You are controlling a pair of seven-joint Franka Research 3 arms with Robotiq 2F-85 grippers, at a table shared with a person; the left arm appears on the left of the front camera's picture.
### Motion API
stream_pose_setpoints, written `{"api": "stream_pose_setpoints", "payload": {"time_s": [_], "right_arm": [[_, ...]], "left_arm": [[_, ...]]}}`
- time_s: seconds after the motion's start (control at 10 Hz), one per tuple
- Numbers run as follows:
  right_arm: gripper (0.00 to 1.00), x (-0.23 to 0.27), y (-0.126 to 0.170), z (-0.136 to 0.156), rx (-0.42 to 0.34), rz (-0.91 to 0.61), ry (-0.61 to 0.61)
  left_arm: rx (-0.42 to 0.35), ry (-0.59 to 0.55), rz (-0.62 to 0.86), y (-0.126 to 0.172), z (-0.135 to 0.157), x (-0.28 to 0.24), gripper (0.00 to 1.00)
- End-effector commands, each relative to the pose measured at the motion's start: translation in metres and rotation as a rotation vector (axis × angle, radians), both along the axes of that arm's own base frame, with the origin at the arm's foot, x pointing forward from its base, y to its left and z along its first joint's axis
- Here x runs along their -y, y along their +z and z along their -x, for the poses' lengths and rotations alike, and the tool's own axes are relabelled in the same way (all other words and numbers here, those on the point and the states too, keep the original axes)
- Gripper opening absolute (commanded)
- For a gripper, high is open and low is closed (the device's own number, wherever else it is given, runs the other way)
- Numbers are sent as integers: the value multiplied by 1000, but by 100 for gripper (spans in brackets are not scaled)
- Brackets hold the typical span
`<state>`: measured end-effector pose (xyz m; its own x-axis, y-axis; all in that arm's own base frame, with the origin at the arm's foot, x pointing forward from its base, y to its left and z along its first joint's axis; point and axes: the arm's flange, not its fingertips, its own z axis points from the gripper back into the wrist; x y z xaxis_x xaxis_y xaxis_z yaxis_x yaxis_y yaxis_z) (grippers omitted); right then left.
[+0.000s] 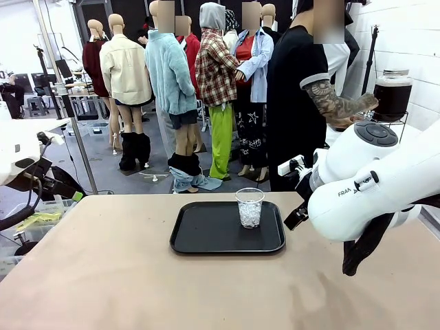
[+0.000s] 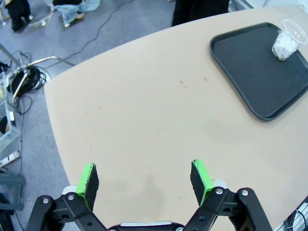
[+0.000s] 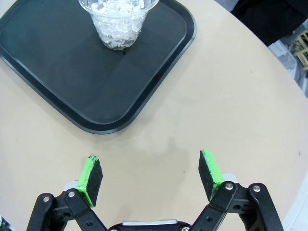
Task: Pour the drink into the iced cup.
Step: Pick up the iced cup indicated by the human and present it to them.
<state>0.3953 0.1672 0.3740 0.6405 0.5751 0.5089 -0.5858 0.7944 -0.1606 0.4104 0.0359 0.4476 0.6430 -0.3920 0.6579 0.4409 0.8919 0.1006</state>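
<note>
Black tray (image 1: 206, 235) with iced cup (image 1: 249, 208)

Table (image 1: 103, 275): one, broad, pale beige matte top with a curved far edge and rounded corners; surface plain apart from a few small brownish specks (image 2: 183, 83), visible in the left wrist view on the bare top to one side of the tray. Tray (image 1: 206, 237): one, black, rectangular with rounded corners and a low raised rim, lying flat directly on the table top, about the middle of its width and close to the far edge, long side running along that edge
</note>
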Motion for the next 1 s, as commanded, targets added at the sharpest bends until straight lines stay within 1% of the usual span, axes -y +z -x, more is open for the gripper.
{"api": "stream_pose_setpoints", "payload": {"time_s": [0.0, 0.9], "right_arm": [[100, 0, -1, 1, -1, 0, 1], [100, 0, -1, 1, -1, 0, 1]], "left_arm": [[8, 10, -1, -1, -1, -1, 100], [8, 10, -1, -1, -1, -1, 100]]}}
